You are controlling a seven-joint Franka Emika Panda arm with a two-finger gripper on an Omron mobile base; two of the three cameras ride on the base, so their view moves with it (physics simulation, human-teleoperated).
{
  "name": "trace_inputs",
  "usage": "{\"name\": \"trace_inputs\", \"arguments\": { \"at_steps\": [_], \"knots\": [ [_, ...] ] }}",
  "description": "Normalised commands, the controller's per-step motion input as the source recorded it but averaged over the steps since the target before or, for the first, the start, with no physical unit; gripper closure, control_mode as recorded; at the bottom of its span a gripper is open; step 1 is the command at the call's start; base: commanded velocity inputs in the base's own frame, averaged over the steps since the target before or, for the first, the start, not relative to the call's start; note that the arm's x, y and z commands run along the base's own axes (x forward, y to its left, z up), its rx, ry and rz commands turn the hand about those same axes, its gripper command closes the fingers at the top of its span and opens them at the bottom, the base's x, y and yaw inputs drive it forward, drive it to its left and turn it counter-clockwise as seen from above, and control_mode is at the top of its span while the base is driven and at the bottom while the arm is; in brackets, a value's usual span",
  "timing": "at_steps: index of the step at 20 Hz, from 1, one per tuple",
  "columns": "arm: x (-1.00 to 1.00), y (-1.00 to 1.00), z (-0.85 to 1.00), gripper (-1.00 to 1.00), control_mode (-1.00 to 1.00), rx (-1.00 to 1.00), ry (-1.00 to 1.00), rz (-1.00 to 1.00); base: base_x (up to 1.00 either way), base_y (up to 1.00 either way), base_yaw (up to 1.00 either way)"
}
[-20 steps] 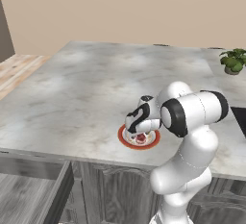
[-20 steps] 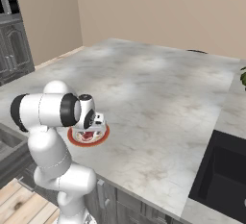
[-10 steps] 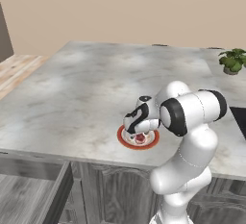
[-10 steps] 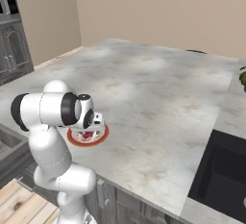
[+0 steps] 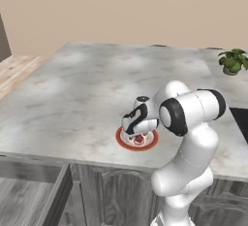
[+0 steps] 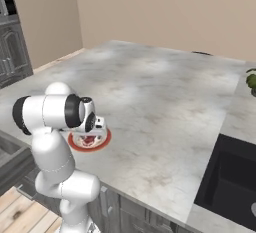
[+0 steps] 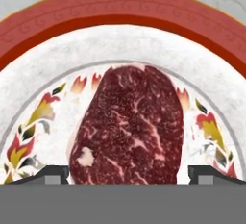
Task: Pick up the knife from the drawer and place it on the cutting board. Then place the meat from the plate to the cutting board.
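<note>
Marble is seen across the wide grey desk (image 5: 87,99), which carries the plate and runs from the near cabinet fronts back to a beige wall. A dark sink (image 6: 232,179) is set into the desk at the right, cut off by the edge of the right base view. The open drawer (image 5: 34,191) is seen at the lower left of the left base view, below the desk edge; only its rim and part of its inside are shown, and what lies in it cannot be made out. A potted plant (image 5: 232,61) stands at the far right of the desk, well apart from the plate.

The white arm (image 5: 189,137) is bent over the near edge of the desk, and the plate (image 5: 123,140) is partly hidden under its hand. The red-orange rim and a patterned white centre are shown clearly in the hand view, where the plate is cut off on every side but the top.

The meat (image 7: 129,127) lies in the middle of the plate, its lower end hidden by the bottom of the hand view. The pincer (image 7: 129,174) is lowered over the plate, released and spread wide, with one fingertip (image 7: 53,174) on each side of the meat. Whether the tips touch the meat cannot be told.
</note>
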Motion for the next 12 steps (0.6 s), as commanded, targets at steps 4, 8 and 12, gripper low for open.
{"name": "trace_inputs", "arguments": {
  "at_steps": [4,8,12],
  "knots": [
    [-0.19,1.00,-0.48,1.00,-1.00,0.01,0.03,0.00,0.00,0.00,0.00],
    [-0.05,0.94,-0.56,1.00,-1.00,0.00,0.05,0.00,0.00,0.00,0.00],
    [0.00,0.77,-0.95,1.00,-1.00,-0.01,0.20,0.00,0.00,0.00,0.00]
  ]
}}
